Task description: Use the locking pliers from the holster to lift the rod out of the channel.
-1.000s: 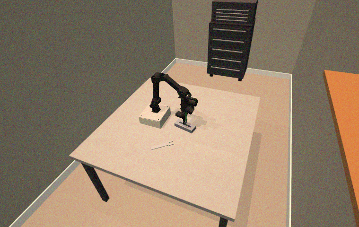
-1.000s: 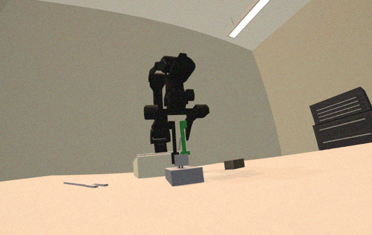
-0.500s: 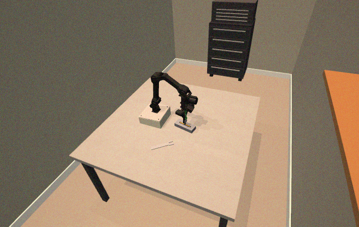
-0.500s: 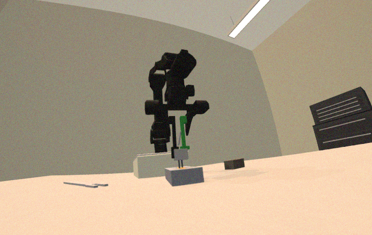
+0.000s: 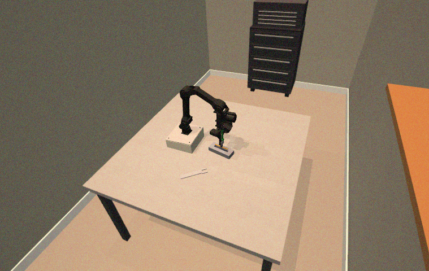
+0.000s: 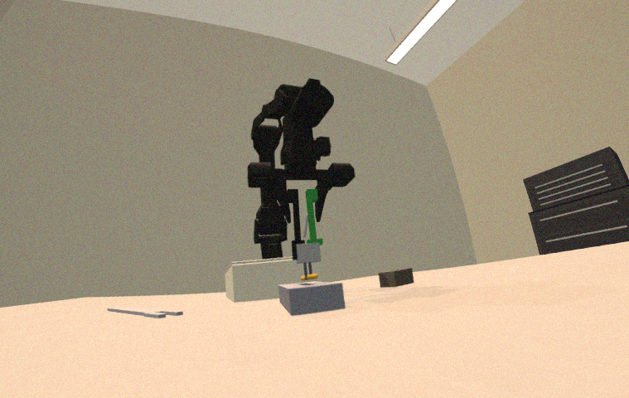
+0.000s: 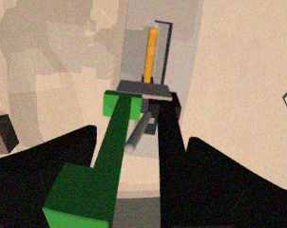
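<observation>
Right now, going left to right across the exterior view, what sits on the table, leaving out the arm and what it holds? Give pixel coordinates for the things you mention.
Grey fork-like tool (image 5: 193, 174) (image 6: 135, 312) → pale base box (image 5: 180, 144) (image 6: 256, 283) → grey channel block (image 5: 213, 151) (image 6: 315, 299) → small dark block (image 6: 395, 278) (image 7: 9, 134)

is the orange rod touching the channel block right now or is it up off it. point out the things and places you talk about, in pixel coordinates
Apart. The exterior view shows it: the rod (image 5: 226, 148) (image 6: 309, 277) (image 7: 151, 54), in the pliers' jaws, hangs above the block (image 5: 221, 153) (image 6: 315, 299) (image 7: 183, 57), with a thin gap beneath.
</observation>
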Controlling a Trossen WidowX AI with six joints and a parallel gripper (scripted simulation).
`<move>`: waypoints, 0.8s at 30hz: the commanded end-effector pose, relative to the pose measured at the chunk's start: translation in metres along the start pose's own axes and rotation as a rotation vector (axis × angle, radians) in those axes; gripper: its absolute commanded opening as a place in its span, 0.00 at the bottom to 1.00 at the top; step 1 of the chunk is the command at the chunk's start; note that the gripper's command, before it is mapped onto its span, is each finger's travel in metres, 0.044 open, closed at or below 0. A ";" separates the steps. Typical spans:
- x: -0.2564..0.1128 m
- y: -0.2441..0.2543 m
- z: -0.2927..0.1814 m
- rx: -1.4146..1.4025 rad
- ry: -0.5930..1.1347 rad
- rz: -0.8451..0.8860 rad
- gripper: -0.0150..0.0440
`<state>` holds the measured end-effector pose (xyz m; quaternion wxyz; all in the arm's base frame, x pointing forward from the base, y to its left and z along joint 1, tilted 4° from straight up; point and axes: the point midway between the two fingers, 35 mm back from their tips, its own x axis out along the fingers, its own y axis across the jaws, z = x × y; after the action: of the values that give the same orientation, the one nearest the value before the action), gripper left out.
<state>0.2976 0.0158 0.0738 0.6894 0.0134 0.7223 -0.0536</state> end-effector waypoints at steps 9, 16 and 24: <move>-0.015 0.000 0.007 0.005 -0.069 0.004 0.43; -0.021 0.000 0.010 0.004 -0.103 0.004 0.43; -0.028 0.000 0.013 0.004 -0.142 0.004 0.43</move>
<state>0.3078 0.0157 0.0922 0.7255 0.0117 0.6860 -0.0538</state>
